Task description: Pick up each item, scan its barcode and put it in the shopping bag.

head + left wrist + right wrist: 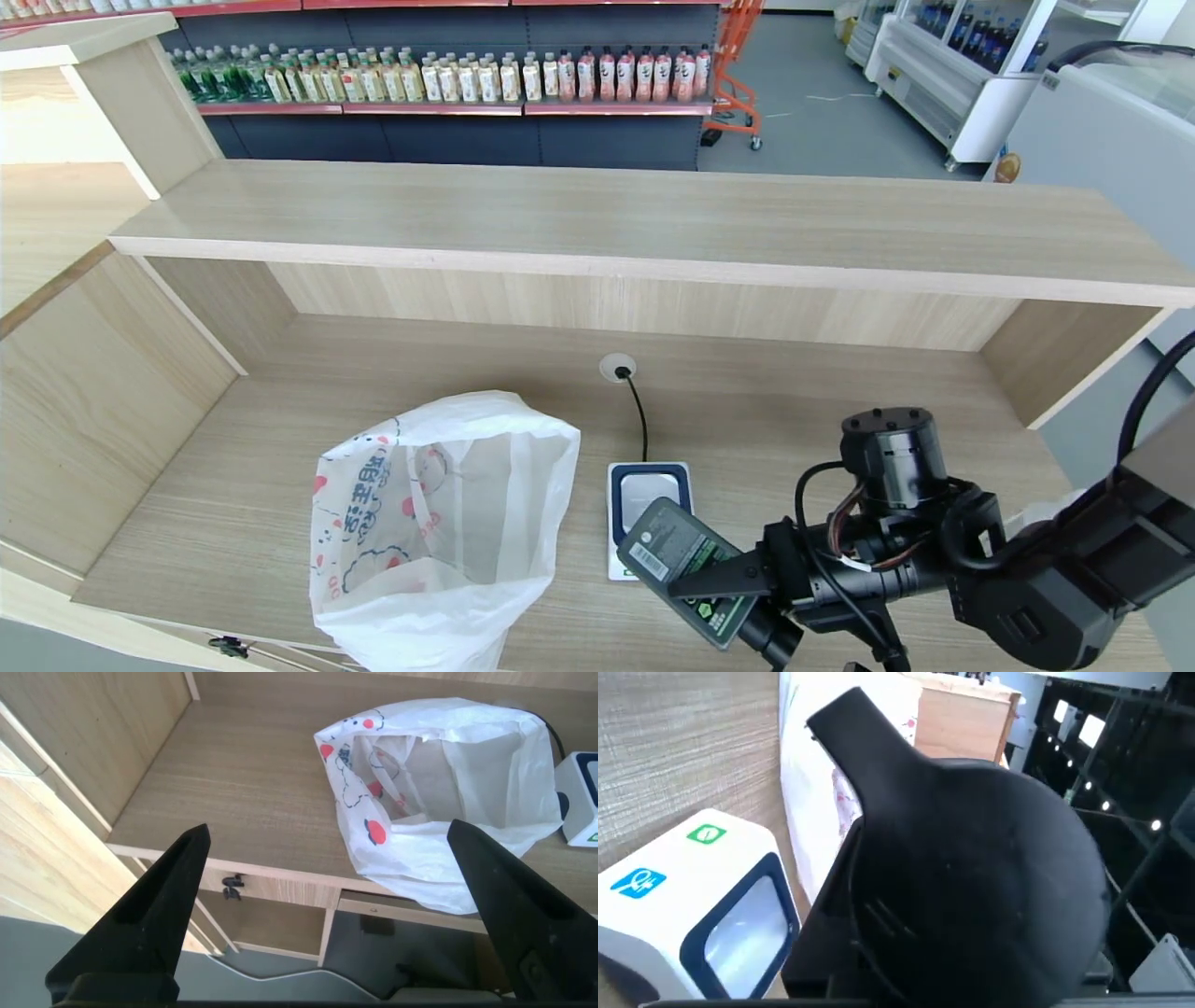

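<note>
Scanning step — right gripper [724, 607] clamped on the dark packet [672, 551] at the scanner [644, 485] — next, carry it left into the shopping bag [439, 523].

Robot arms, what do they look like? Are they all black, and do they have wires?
Mostly black, yes. The right arm is chunky and boxy, with a round motor on top and thin red and black wires looping at its wrist. The right pincer has flat, pointed black fingers; the left pincer has two wide black wedges.
</note>
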